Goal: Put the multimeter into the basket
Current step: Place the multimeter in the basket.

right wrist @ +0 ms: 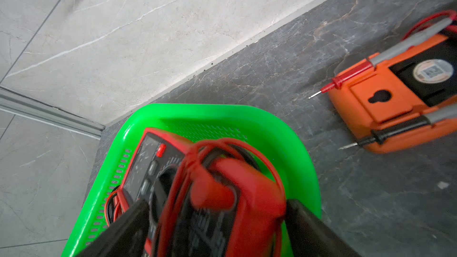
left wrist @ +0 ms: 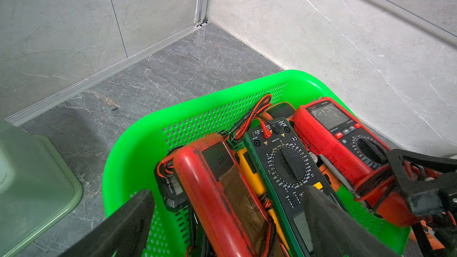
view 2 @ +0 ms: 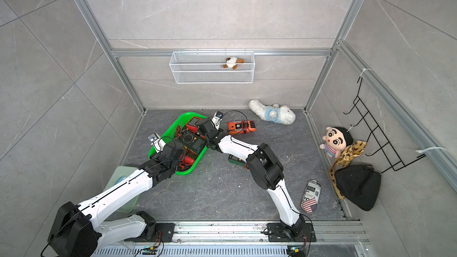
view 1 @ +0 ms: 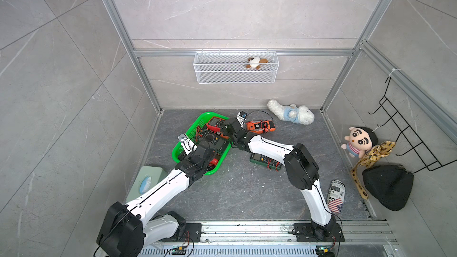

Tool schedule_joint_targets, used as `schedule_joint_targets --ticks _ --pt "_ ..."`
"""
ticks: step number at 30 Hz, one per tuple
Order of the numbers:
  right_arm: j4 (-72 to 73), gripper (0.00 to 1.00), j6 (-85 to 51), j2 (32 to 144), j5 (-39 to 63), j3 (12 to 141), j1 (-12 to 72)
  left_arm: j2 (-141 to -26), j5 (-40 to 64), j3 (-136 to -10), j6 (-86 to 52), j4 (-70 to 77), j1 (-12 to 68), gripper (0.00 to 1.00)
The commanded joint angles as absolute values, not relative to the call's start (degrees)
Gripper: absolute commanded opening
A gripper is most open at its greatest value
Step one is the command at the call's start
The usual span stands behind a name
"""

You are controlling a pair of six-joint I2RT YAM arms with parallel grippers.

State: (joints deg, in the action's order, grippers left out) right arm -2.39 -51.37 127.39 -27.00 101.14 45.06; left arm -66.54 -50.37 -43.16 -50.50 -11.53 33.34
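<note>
Red multimeter (left wrist: 346,144) is inside the green basket (right wrist: 210,112), on top of other meters, flanked by the right gripper (right wrist: 217,202) jaws. Can't tell if it's clamped or let go. Left gripper (left wrist: 230,191) is spread wide, empty, over the same basket. Risks: red test leads (right wrist: 237,144) loop by the right jaws, so a snag on retract could drag the meter out. Arms are close and may clash.

The dark marbled counter (view 1: 235,194) carries the green basket (view 1: 197,119), an orange multimeter (view 1: 258,126), a dark-green multimeter (view 1: 262,161), a white plush (view 1: 291,114) and a newsprint pouch (view 1: 335,194).
</note>
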Motion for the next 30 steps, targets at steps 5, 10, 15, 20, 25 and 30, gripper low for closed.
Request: schedule_joint_targets --ticks 5,10,15,20,25,30 --pt "-4.03 0.93 -44.09 123.71 -28.20 102.14 45.54 -65.31 -50.05 -43.28 -50.36 -10.88 32.96 0.98" --pt "-2.64 0.83 -41.55 121.23 -27.16 99.69 45.54 -65.20 -50.10 -43.25 -50.66 -11.14 33.01 0.98" --pt "-3.11 0.62 -37.97 120.22 -22.80 99.47 45.53 -64.75 -50.53 -43.13 -50.81 -11.43 33.00 0.98" --pt "-6.29 0.49 -33.51 122.42 -16.09 102.10 45.53 -64.83 -50.80 -43.08 -50.80 -11.60 32.92 0.98" --pt "-8.82 0.38 -31.98 125.09 -13.98 103.27 45.35 -65.35 -50.46 -43.16 -50.65 -11.78 32.79 0.98" --pt "-12.76 0.38 -31.52 128.52 -14.06 106.00 44.57 -65.39 -50.19 -43.12 -50.36 -11.95 32.66 0.98"
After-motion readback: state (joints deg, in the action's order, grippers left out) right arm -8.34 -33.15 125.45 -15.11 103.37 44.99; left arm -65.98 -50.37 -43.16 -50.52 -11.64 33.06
